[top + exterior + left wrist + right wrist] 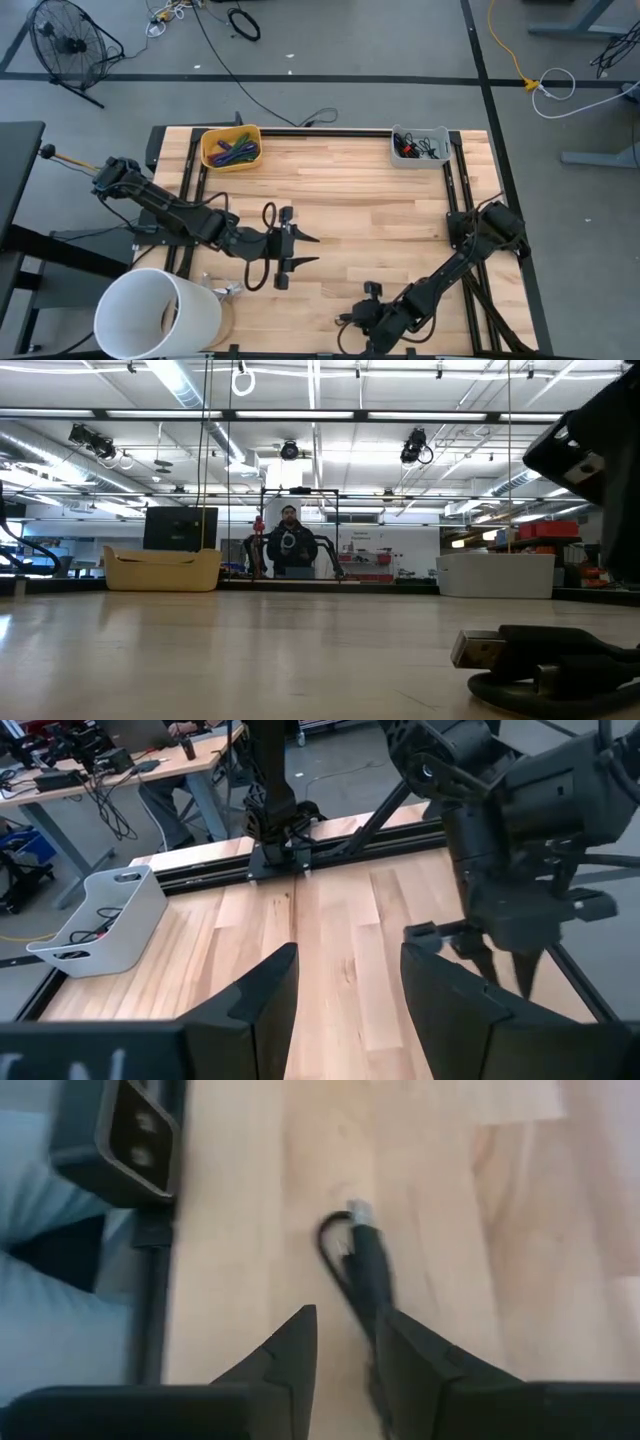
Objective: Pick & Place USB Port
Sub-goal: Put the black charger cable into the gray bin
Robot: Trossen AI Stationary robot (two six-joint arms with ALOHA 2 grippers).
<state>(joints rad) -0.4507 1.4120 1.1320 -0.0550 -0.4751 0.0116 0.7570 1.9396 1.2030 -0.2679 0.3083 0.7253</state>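
I saw the USB cable [368,1265] lying flat on the wooden table [240,1250], a short black lead with a silver metal plug [357,1210] at its far end. It ran out straight ahead of my right gripper [345,1342], its near part passing between the fingertips, and a small black loop curled off beside the plug. Whether the fingers touched it I couldn't tell
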